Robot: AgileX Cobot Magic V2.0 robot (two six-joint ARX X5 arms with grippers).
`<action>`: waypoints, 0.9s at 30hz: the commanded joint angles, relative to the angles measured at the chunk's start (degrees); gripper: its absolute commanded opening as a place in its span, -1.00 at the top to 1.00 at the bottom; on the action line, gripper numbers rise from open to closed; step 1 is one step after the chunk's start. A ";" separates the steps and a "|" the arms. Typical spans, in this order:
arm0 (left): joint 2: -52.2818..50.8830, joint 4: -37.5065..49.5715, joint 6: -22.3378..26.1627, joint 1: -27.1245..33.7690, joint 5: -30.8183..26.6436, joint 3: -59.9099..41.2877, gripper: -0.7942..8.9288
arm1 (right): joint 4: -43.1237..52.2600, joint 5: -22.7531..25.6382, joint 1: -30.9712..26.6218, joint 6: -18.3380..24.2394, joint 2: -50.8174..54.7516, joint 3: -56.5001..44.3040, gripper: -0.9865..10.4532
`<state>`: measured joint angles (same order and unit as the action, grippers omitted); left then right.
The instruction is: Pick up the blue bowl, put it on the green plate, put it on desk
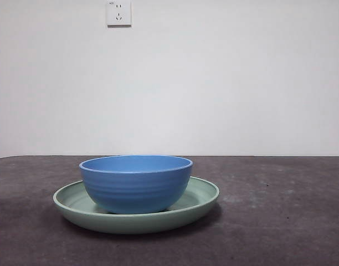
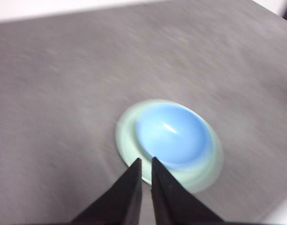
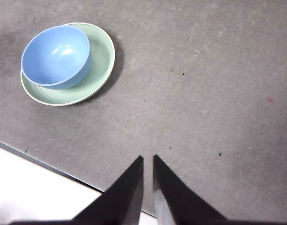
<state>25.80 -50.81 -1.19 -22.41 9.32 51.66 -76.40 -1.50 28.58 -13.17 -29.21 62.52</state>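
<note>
**Bowl sits in the plate, both arms clear**

Blue bowl stands upright inside the green plate, and the plate lies flat on the desk. Seen level across the desk, the bowl rests in the plate's middle, so about as much of the plate's glossy inside shows on one side as the other. The bowl's ridged wall rises well above the plate's raised rim. Nothing is in the bowl as far as I can see from above.

Neither arm shows in the front view. On the pale wall behind, a white wall socket sits high up.

The left gripper hangs above the desk with its two black jaws almost together, only a thin slit between them, and nothing held. Its picture is blurred; the bowl and plate appear just beyond the jaw tips, not touched by them.

The right gripper is likewise nearly closed with a narrow gap and nothing in its grasp. It hovers over bare desk near the desk's edge, well apart from the bowl and plate.
</note>
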 commanded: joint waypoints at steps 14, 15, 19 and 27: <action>-19.10 37.55 -0.72 18.93 -1.49 -41.81 0.77 | 1.36 0.04 0.44 -0.31 -0.13 0.57 0.78; -19.80 37.55 -1.07 19.15 -2.03 -42.73 0.77 | 1.36 0.04 0.44 -0.31 -0.13 0.57 0.78; -22.51 37.13 -1.42 19.85 -3.82 -45.48 0.77 | 1.36 0.04 0.44 -0.31 -0.13 0.57 0.78; -25.62 37.11 -1.97 20.28 -4.68 -49.72 0.77 | 1.36 0.04 0.44 -0.31 -0.13 0.57 0.78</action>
<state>0.27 -13.32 -2.55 -2.26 4.71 3.01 -76.40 -1.50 28.58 -13.17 -29.21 62.52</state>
